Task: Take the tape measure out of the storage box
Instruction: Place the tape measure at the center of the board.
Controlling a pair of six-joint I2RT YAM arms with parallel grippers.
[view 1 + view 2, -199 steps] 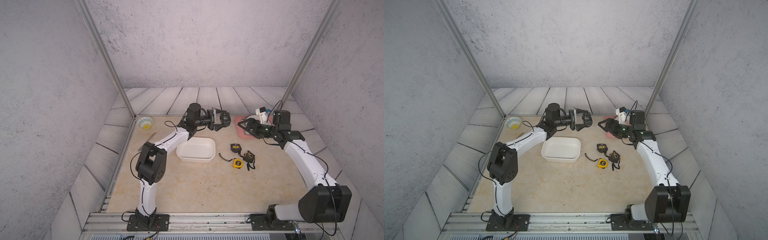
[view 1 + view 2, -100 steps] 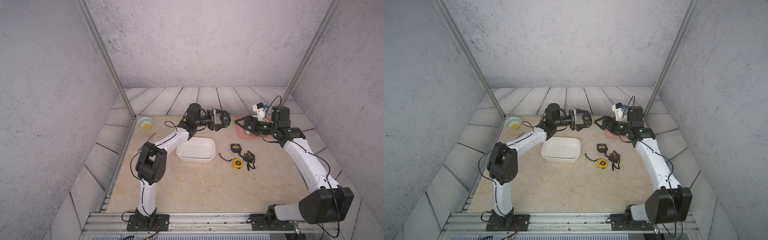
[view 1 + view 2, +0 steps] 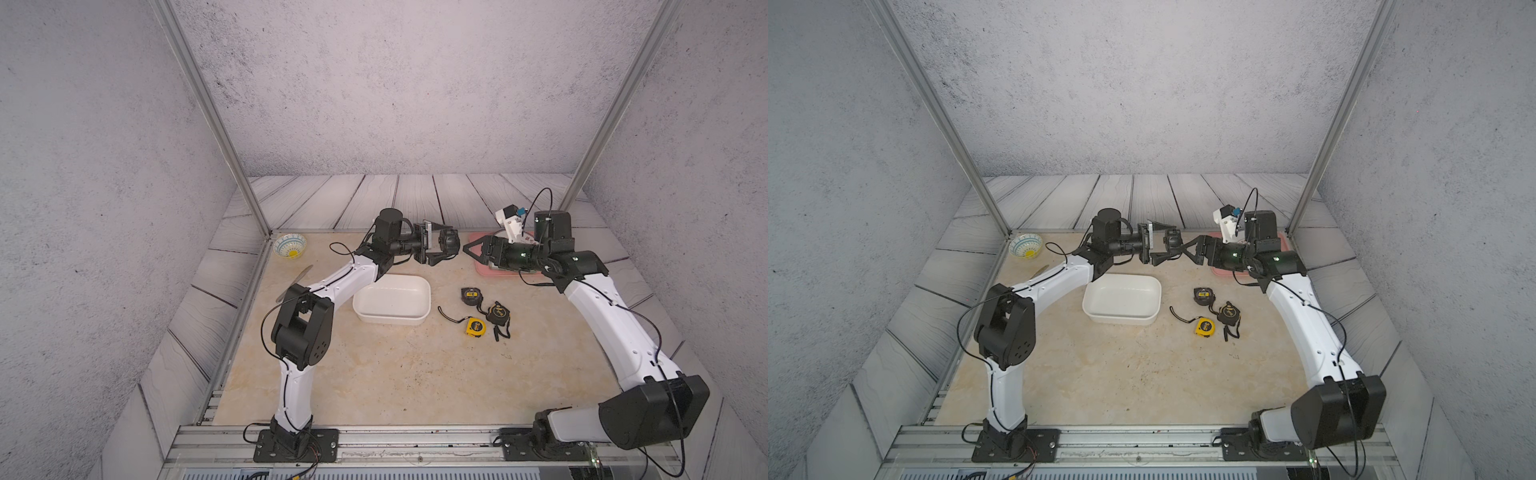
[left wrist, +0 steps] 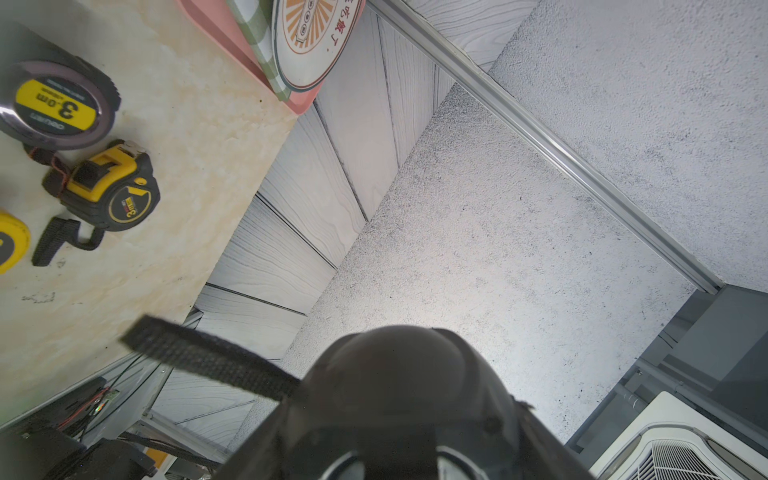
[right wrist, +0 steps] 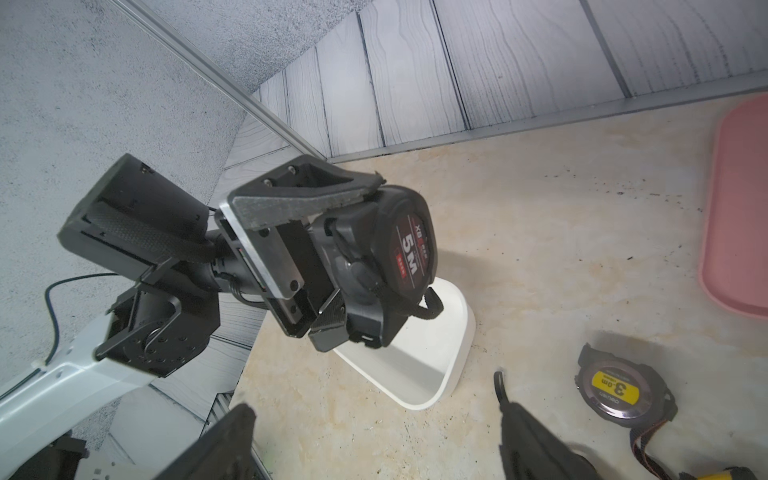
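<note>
The black tape measure [image 5: 405, 249], marked "5M", is out of the white storage box [image 3: 390, 319]. The left gripper [image 3: 446, 245] clamps it in mid-air, one finger on each opposite edge, leaving the round labelled face bare. In both top views it hangs at upper centre of the frame, above the table just beyond the box's far rim. The box looks empty. The right gripper [image 3: 1183, 250] is spread wide and holds nothing. It points at the tape from the frame's right, tips near but not around it in the right wrist view. Its gap runs crosswise to the left fingers, so a handover looks likely, closing on the free sides.
</note>
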